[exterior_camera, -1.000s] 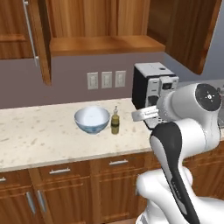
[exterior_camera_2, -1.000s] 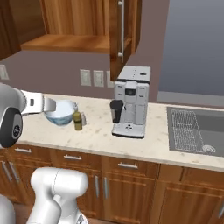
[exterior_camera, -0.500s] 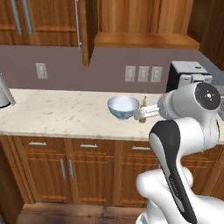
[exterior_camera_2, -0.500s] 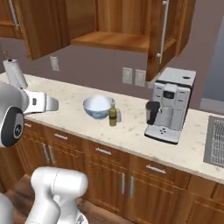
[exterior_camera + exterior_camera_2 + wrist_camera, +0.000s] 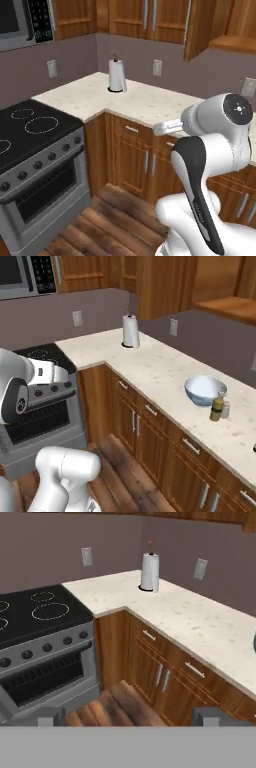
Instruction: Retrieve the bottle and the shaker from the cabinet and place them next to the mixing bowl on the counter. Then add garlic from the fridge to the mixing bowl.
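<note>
The mixing bowl (image 5: 205,390), white inside and blue outside, sits on the beige counter (image 5: 165,368) at the right. Right in front of it stand the olive-green bottle (image 5: 217,408) and, touching its right side, the small pale shaker (image 5: 226,410). Above them the wooden cabinet (image 5: 165,291) hangs with its door swung out. My gripper (image 5: 128,717) is open and empty, its fingertips (image 5: 47,716) wide apart, facing the counter's corner and the floor. In the left base view the gripper (image 5: 157,129) hangs in front of the drawers. The fridge and the garlic are out of view.
A black-topped stove (image 5: 35,150) with an oven door stands left of the counter corner. A white paper towel roll (image 5: 117,76) stands upright at the back of the counter. A microwave (image 5: 22,20) hangs above the stove. Wooden floor (image 5: 120,704) lies in front.
The whole picture has swung left as the base moved: coffee machine gone, stove and paper towel roll now in view. Bowl, bottle and shaker have left the left base view. Gripper stays empty.
</note>
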